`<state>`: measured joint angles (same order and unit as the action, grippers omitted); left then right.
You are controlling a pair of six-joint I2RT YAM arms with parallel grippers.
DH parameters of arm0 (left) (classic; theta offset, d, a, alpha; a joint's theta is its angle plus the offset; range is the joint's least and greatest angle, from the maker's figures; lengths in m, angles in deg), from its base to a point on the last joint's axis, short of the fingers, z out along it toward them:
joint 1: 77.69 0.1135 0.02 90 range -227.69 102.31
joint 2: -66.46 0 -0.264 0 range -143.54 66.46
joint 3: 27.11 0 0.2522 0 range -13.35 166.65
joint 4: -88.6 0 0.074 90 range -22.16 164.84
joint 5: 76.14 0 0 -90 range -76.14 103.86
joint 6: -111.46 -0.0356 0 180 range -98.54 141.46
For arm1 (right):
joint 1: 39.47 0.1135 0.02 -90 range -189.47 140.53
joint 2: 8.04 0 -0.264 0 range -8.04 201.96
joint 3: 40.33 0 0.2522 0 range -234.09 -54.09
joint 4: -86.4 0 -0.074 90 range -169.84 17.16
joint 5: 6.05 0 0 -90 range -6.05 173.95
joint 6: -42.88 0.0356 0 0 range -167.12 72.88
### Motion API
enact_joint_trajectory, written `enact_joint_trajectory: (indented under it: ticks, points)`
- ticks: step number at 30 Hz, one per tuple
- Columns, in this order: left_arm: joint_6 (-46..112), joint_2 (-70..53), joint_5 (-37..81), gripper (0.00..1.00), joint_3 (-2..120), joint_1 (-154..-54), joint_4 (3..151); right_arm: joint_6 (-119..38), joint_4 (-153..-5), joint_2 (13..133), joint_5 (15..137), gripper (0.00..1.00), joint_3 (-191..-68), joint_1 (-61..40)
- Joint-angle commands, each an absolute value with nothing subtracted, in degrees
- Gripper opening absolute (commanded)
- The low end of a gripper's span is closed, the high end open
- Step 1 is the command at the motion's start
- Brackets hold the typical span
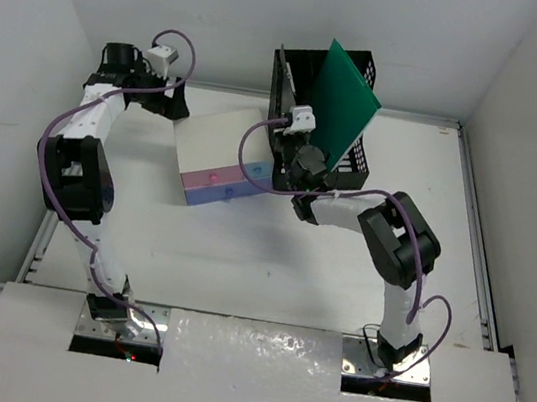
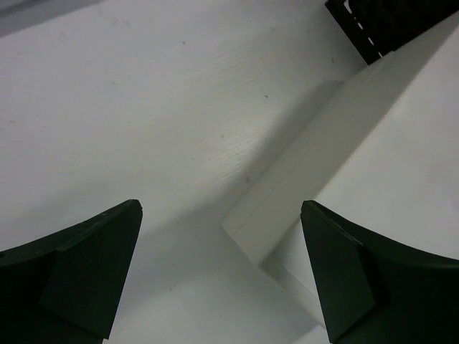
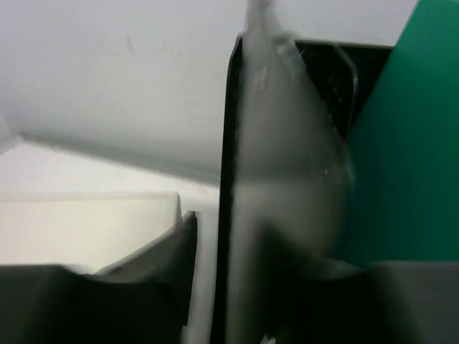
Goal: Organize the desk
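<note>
Right hand (image 3: 240, 229) possibly gripping slab (image 3: 287, 143); overhead hides contact.

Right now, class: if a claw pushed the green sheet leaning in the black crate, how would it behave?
The green sheet probably stays stiff: its edges are straight though it rises well above the black crate. It looks thin, so likely light. Leaning at a tilt, it may tip or slide when nudged.

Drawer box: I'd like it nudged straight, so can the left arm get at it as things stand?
Probably yes. The left end effector hangs open right at the drawer box's far-left corner, with only bare desk between them.
</note>
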<state>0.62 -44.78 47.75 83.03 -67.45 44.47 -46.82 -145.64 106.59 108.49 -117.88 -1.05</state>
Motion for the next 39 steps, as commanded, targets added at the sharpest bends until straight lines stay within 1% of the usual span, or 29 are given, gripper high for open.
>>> enact_joint_trajectory:
  ticks: [1, 3, 4, 5, 7, 9, 10, 12, 13, 14, 15, 16, 18, 19, 20, 21, 23, 24, 26, 27, 28, 30, 31, 33, 35, 39]
  points:
    - [-0.1, -41.8, 45.6, 0.92, 89.4, -66.5, 45.8, -49.1, -139.8, 100.7, 106.4, 0.44, -118.7, -0.8]
    - [-1.4, -39.8, 45.8, 0.93, 90.6, -66.5, 43.8, -49.8, -130.0, 98.1, 104.0, 0.64, -122.3, -0.8]
    - [-3.0, -37.5, 46.0, 0.93, 91.0, -66.6, 43.1, -49.8, -121.3, 95.5, 102.3, 0.67, -123.3, -0.8]
    - [-3.9, -36.1, 46.3, 0.95, 90.5, -66.5, 42.5, -49.3, -118.0, 93.9, 102.1, 0.69, -124.4, -0.8]
    - [-5.9, -31.7, 46.6, 0.96, 87.7, -66.7, 41.6, -47.8, -113.4, 90.1, 102.6, 0.73, -122.9, -0.8]
    - [-7.7, -29.1, 47.1, 0.97, 85.3, -66.7, 40.1, -47.8, -111.1, 83.5, 102.6, 0.75, -119.4, -0.8]
    - [-9.8, -26.7, 47.3, 0.97, 83.0, -66.7, 39.3, -47.7, -107.1, 81.2, 102.2, 0.83, -118.4, -0.7]
    - [-11.8, -24.5, 46.4, 0.98, 80.4, -66.6, 36.3, -47.7, -101.2, 74.3, 101.2, 0.89, -116.5, -0.8]
    - [-13.8, -22.0, 45.6, 0.98, 77.0, -66.6, 35.6, -47.6, -93.2, 72.0, 101.4, 0.99, -116.1, -1.0]
    - [-14.5, -20.6, 43.8, 0.99, 74.9, -66.5, 35.1, -47.5, -89.2, 67.4, 103.3, 0.99, -115.1, -1.0]
    - [-15.5, -17.5, 42.5, 0.99, 70.3, -66.5, 35.2, -45.4, -81.2, 65.1, 103.9, 0.99, -113.4, -2.2]
    - [-15.6, -15.8, 41.2, 0.99, 67.9, -66.5, 35.8, -44.6, -77.0, 62.8, 104.4, 0.99, -113.4, -3.2]
    - [-15.5, -11.3, 36.8, 0.99, 63.0, -66.5, 38.6, -42.6, -70.1, 56.3, 105.3, 0.99, -109.4, -5.7]
    - [-14.8, -10.0, 35.5, 1.00, 59.0, -66.5, 39.2, -39.6, -65.3, 54.1, 104.9, 0.99, -105.2, -9.8]
    - [-14.6, -8.9, 34.2, 0.99, 57.2, -66.3, 39.8, -37.9, -63.6, 51.8, 102.8, 0.99, -102.6, -12.5]
    - [-14.4, -6.9, 34.1, 1.00, 54.0, -65.9, 39.9, -37.1, -62.3, 48.1, 95.8, 0.99, -100.3, -19.4]
    - [-14.0, -4.7, 33.9, 1.00, 50.7, -65.3, 41.1, -36.5, -58.8, 46.3, 88.0, 0.99, -94.0, -27.0]
    - [-13.7, -2.8, 33.5, 1.00, 47.3, -64.5, 42.0, -36.8, -57.9, 46.5, 80.7, 0.99, -92.4, -34.2]
    - [-12.4, -1.1, 31.4, 0.99, 44.0, -63.6, 44.8, -35.8, -58.6, 47.3, 74.4, 0.99, -87.7, -40.5]
    - [-12.1, 0.3, 31.1, 1.00, 41.1, -62.7, 45.3, -33.2, -61.4, 47.7, 71.7, 0.99, -86.2, -46.2]
    - [-11.9, 1.0, 30.8, 1.00, 39.8, -62.0, 45.5, -31.8, -63.0, 47.7, 68.5, 0.99, -84.6, -48.3]
    - [-12.0, 3.1, 30.9, 0.99, 36.2, -60.7, 45.5, -27.5, -66.4, 46.7, 71.2, 0.99, -80.1, -51.8]
    - [-11.9, 3.8, 30.6, 1.00, 35.0, -60.5, 45.7, -26.6, -67.2, 45.7, 76.8, 0.99, -77.6, -52.3]
    - [-11.3, 6.2, 28.7, 1.00, 31.0, -60.5, 48.1, -25.0, -67.5, 45.0, 83.3, 0.99, -75.6, -52.4]
    - [-10.7, 8.3, 26.4, 1.00, 28.4, -60.3, 51.0, -24.7, -64.7, 44.8, 90.0, 0.99, -76.1, -52.4]
    - [-9.6, 9.9, 24.2, 1.00, 22.8, -60.4, 54.5, -25.6, -60.9, 44.1, 92.1, 0.99, -76.8, -52.4]
